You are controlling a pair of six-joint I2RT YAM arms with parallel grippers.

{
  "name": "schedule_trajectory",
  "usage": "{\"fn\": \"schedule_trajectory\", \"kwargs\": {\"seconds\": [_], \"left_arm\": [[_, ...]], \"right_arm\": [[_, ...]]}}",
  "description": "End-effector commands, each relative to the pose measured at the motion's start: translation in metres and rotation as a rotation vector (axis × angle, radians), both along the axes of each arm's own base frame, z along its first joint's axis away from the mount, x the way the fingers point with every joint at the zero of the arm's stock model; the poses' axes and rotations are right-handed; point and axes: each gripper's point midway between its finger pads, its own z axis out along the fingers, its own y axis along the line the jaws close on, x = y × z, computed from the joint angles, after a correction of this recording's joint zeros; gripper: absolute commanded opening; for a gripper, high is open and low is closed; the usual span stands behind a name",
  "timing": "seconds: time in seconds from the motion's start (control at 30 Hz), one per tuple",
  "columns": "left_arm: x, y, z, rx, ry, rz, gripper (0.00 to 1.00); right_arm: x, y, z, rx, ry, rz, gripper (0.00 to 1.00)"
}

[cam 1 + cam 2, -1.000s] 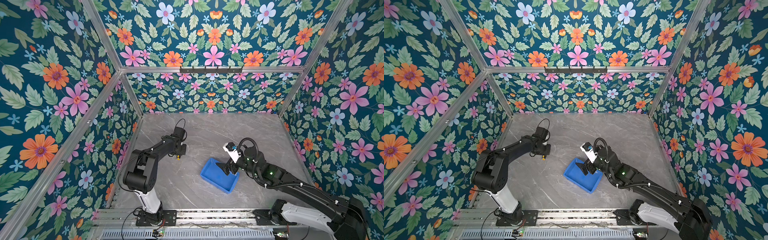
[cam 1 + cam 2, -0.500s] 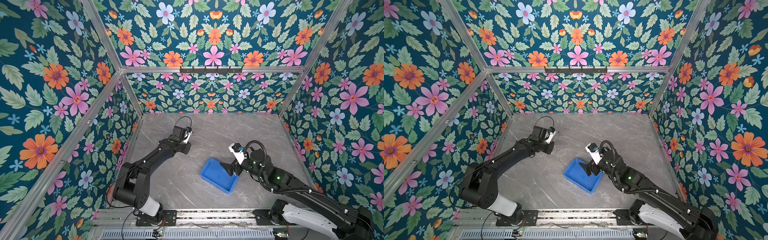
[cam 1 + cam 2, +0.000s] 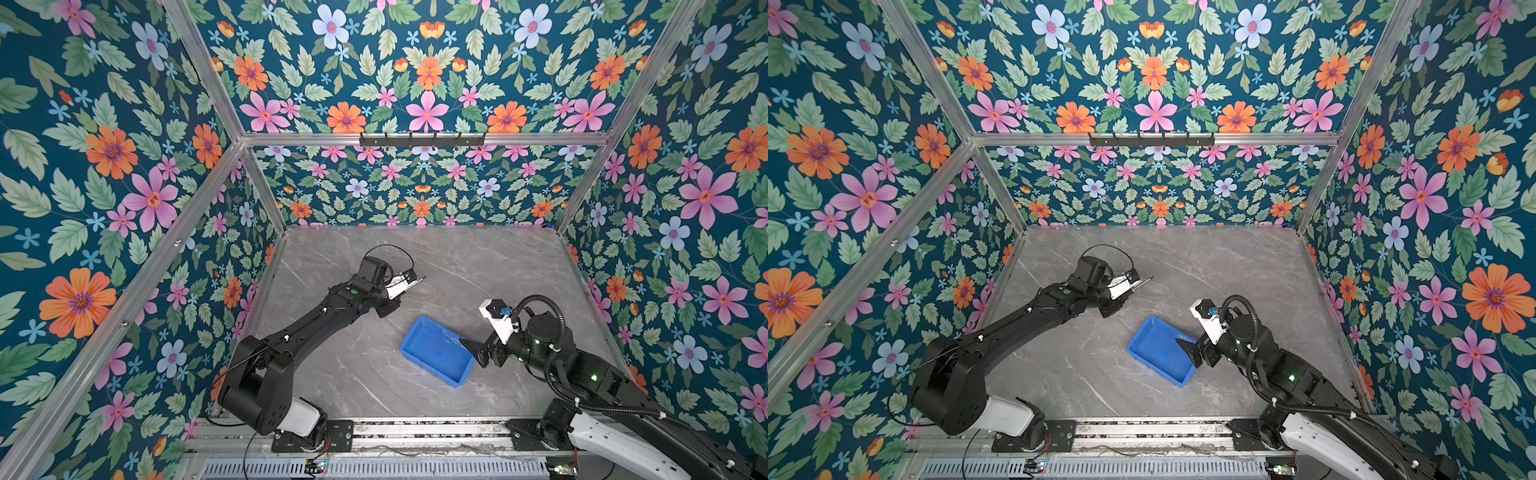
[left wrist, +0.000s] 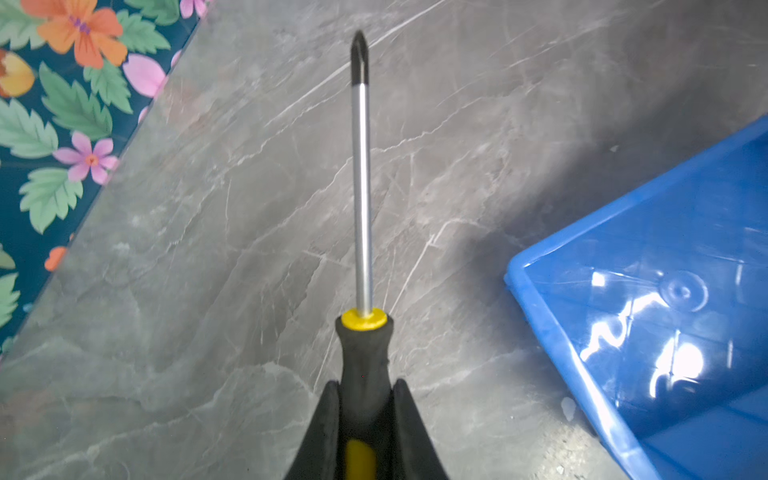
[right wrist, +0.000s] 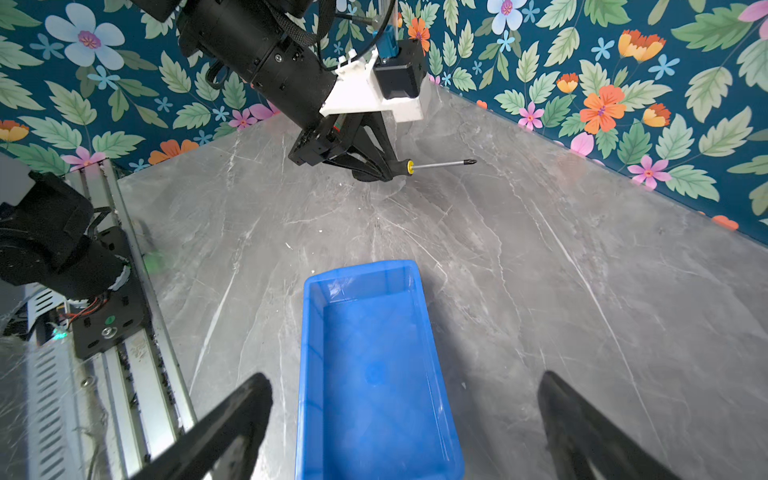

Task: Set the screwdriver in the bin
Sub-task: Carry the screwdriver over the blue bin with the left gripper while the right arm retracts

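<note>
Screwdriver with a yellow-and-black handle and thin steel shaft (image 4: 360, 187) sits clenched by its handle between the two black fingers of the left gripper (image 4: 362, 386), shaft and cross tip sticking out past them. In both top views the screwdriver (image 3: 414, 282) (image 3: 1144, 282) is just below the middle of the frame, held clear of the grey marble-patterned tabletop (image 3: 457, 257), up and to the left of the shallow bright blue rectangular plastic bin (image 3: 434, 353) (image 3: 1158, 353), well apart from it. The bin lies empty on the tabletop, right of lower centre, set at an angle. The right gripper (image 3: 473, 352) (image 3: 1188, 350) is at the bin's right-hand end. In the right wrist view its fingers (image 5: 232, 424) stand spread wide, one on either side of the bin (image 5: 374, 365), grasping nothing. Floral-printed walls (image 3: 124, 166) surround the table.
</note>
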Motion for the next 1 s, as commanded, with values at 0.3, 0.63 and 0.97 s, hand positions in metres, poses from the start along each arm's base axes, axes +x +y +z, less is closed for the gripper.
{"fn": "schedule_trajectory", "kwargs": {"seconds": [0.3, 0.63, 0.97], "left_arm": [[-0.042, -0.049, 0.002, 0.097, -0.104, -0.355, 0.00], [-0.081, -0.081, -0.020, 0.193, -0.122, -0.582, 0.00], [-0.106, -0.080, -0.056, 0.335, -0.080, -0.718, 0.00]], "right_arm": [[-0.043, -0.034, -0.018, -0.110, 0.032, 0.075, 0.99], [-0.057, -0.046, -0.021, -0.137, 0.027, 0.095, 0.99], [-0.063, -0.044, -0.024, -0.160, 0.034, 0.141, 0.99]]}}
